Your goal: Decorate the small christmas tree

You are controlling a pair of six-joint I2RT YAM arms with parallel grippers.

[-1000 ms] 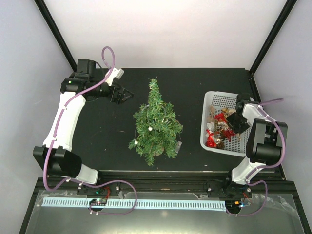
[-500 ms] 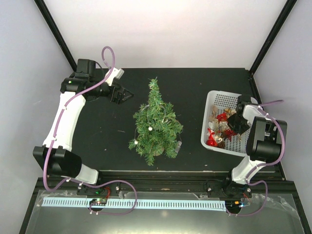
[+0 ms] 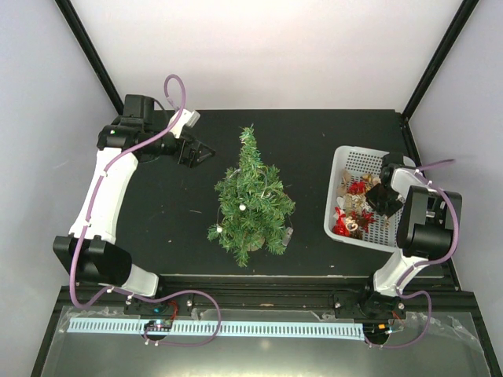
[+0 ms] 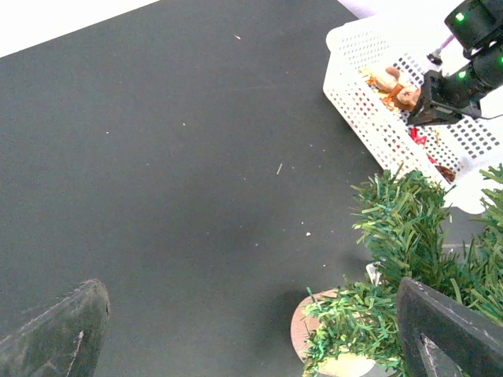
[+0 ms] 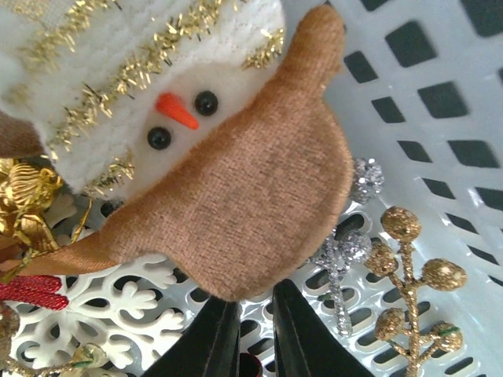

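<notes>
The small christmas tree [image 3: 253, 200] stands upright at the middle of the black mat, and its green branches [image 4: 401, 236] and round brown base [image 4: 314, 338] show in the left wrist view. My left gripper [image 3: 195, 151] hovers to the tree's left with its jaws wide open and empty [image 4: 251, 338]. My right gripper [image 3: 383, 196] is down inside the white basket [image 3: 339, 161]. Its jaws [image 5: 253, 306] stand almost together at the lower edge of a snowman ornament's brown fabric [image 5: 244, 204]. Whether they pinch the fabric is unclear.
The basket floor [image 5: 440, 71] also holds a white snowflake [image 5: 118, 314], a gold berry sprig [image 5: 416, 267], a silver sprig [image 5: 346, 251] and a red ribbon [image 5: 31, 290]. Black frame posts stand at the back corners. The mat's front edge runs just above the arm bases.
My right gripper's jaws have narrowed and it has shifted slightly inside the basket. The left arm and the tree have not moved.
</notes>
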